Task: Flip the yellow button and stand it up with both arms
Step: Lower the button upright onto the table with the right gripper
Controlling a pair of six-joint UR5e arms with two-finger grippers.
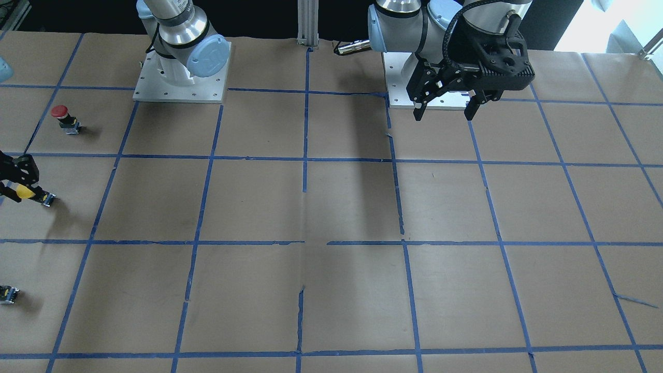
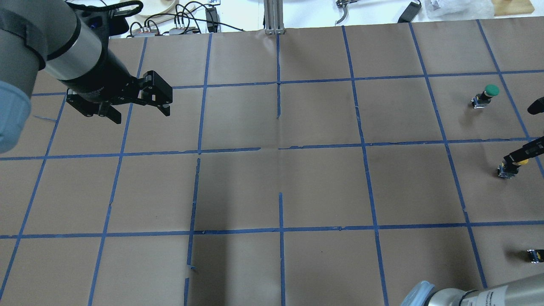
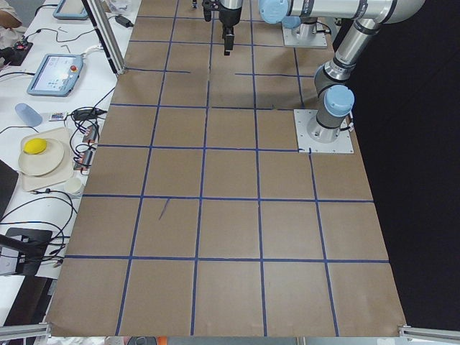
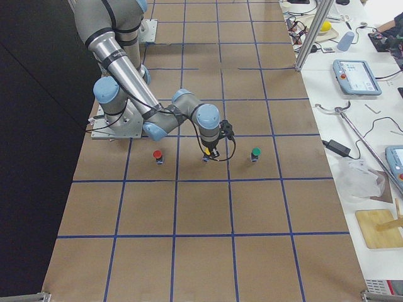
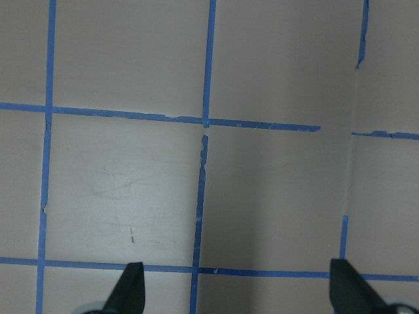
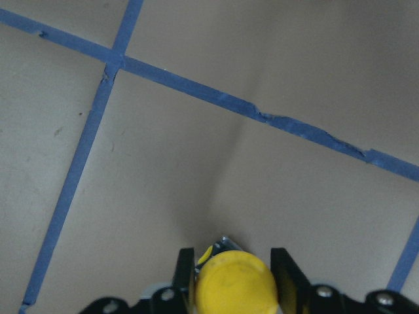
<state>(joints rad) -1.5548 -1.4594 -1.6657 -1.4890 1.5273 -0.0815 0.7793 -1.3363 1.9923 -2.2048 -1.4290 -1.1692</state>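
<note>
The yellow button (image 1: pixel 26 192) has a round yellow cap and a small grey block body; it is tilted, with its body low over the paper. My right gripper (image 1: pixel 20 186) is opening around the cap at the table's right end. It also shows in the overhead view (image 2: pixel 519 157) with the button (image 2: pixel 508 166) under it. In the right wrist view the yellow cap (image 6: pixel 236 284) sits between the two black fingers (image 6: pixel 183 269). My left gripper (image 2: pixel 138 111) is open and empty, hanging above the far left part of the table. Its fingertips (image 5: pixel 131 288) stand wide apart over bare paper.
A red-capped button (image 1: pixel 62 117) stands upright on the robot's side of the yellow one. A green-capped button (image 2: pixel 487 95) stands on the far side. The brown paper carries a blue tape grid (image 2: pixel 278 151).
</note>
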